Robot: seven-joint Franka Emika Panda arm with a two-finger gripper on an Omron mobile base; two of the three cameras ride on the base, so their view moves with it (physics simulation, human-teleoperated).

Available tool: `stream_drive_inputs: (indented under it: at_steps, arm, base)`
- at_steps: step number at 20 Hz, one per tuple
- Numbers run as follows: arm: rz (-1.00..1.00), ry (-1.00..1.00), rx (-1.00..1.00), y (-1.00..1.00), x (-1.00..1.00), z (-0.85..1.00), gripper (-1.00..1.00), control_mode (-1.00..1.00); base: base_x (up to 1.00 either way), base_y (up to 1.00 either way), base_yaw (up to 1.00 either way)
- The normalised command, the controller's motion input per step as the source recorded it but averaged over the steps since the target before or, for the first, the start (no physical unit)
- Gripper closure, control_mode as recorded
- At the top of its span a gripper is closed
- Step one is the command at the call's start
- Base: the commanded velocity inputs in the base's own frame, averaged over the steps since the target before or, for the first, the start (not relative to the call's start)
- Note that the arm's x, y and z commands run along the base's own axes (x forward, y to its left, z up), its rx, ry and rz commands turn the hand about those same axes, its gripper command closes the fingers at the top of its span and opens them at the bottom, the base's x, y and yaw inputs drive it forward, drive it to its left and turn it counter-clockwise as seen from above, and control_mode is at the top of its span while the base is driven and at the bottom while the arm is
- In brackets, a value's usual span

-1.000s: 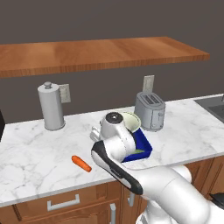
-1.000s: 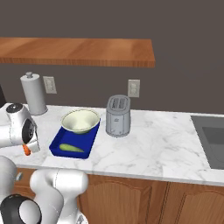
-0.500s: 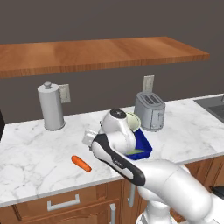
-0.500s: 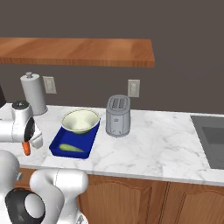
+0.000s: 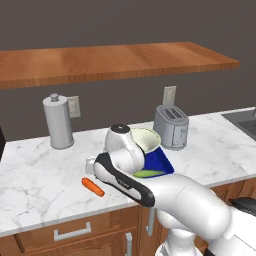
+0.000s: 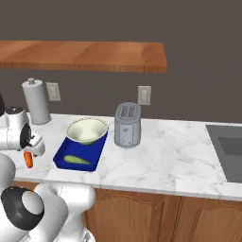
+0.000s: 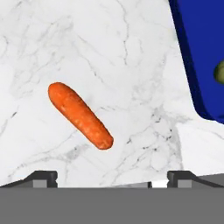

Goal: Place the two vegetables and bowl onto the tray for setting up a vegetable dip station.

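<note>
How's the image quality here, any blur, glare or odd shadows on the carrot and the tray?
Hand view: sharp, flat even light; the carrot casts only a faint shadow on the marble counter, no glare. Right base view: the tray and bowl are crisp, softly shaded, no highlights. Left base view: clear, but the arm hides much of the tray.

marble counter (image 6: 160, 156), carrot (image 7: 80, 115), tray (image 6: 60, 156), toaster (image 6: 127, 125)

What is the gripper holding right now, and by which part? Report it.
Nothing. The gripper is open above the counter; the carrot lies loose on the marble, untouched.
</note>
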Motion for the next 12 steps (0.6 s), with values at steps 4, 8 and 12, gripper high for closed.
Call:
stream_drive_inputs:
  at_steps: [4, 8, 12]
  arm:
    - [0.11, -0.02, -0.17, 0.24, 0.15, 0.0, -1.0, -1.0]
    - [0.2, 0.0, -0.07, 0.16, 0.13, -0.02, -1.0, -1.0]
    - [0.27, -0.05, 0.0, 0.12, 0.0, -0.15, -1.0, -1.0]
  base:
    - [0.0, 0.0, 0.0]
    - [0.0, 0.0, 0.0]
    - [0.0, 0.0, 0.0]
